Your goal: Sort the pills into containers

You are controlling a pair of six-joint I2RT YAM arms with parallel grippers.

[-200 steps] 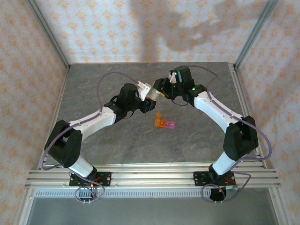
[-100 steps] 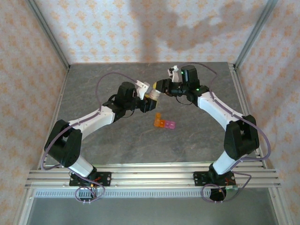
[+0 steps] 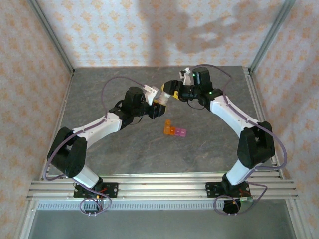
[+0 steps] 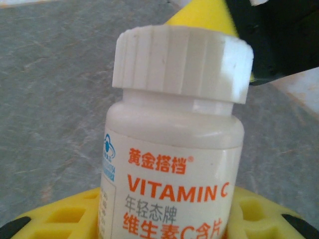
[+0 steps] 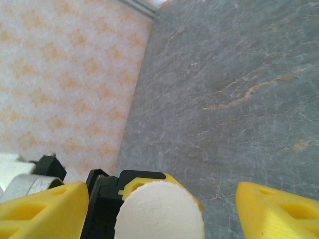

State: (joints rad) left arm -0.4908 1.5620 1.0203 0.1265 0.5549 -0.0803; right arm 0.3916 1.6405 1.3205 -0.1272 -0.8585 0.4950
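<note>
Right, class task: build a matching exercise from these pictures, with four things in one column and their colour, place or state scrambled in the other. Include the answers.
Things
1. cap
2. containers
3. left pincer
4. right pincer

Descriptions
A. open, either side of the cap
B. white, ribbed
C. shut on the bottle
D. lying on the table, orange to pink

Pairs: 1-B, 2-D, 3-C, 4-A

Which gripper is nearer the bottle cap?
Right gripper: fingers straddle the cap with gaps either side. Left gripper holds the bottle body below the cap.
</note>
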